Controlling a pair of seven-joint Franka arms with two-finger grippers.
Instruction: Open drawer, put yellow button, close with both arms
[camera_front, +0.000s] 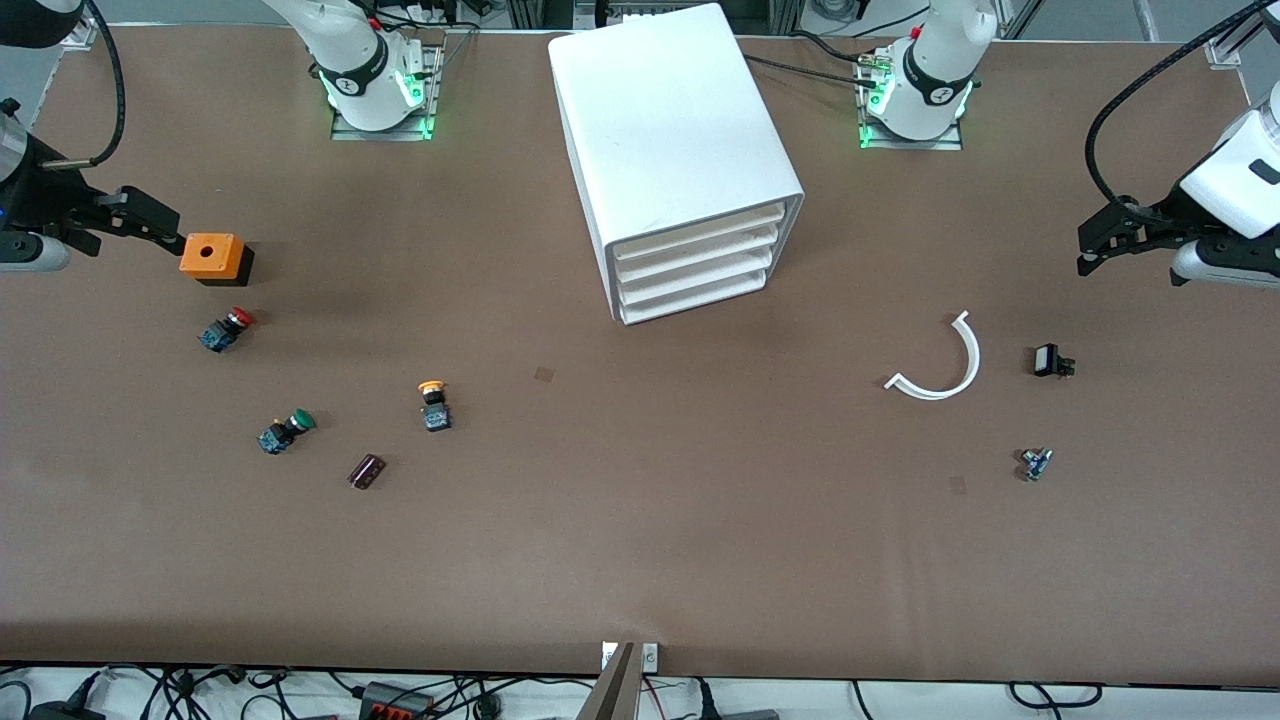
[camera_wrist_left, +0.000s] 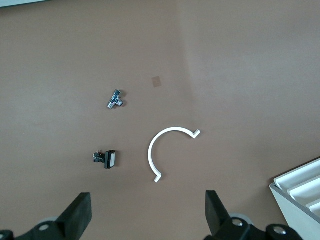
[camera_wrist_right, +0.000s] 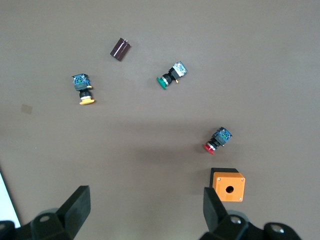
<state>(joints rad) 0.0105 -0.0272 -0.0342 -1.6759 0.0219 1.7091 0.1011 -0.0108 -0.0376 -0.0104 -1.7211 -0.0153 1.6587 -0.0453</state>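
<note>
The white cabinet (camera_front: 680, 130) stands at the middle of the table between the arm bases. Its uppermost drawer (camera_front: 700, 235) is shut, like the three below it. The yellow button (camera_front: 434, 405) lies on its side on the table toward the right arm's end; it also shows in the right wrist view (camera_wrist_right: 84, 90). My right gripper (camera_front: 160, 228) is open and empty over the table beside an orange box; the right wrist view (camera_wrist_right: 145, 210) shows the same. My left gripper (camera_front: 1092, 245) is open and empty over the left arm's end of the table, as in the left wrist view (camera_wrist_left: 147, 215).
An orange box (camera_front: 215, 257), a red-capped button (camera_front: 226, 328), a green-capped button (camera_front: 285, 431) and a brown cylinder (camera_front: 366, 471) lie near the yellow button. A white arc (camera_front: 940, 365), a small black switch (camera_front: 1050, 361) and a small metal part (camera_front: 1036, 463) lie toward the left arm's end.
</note>
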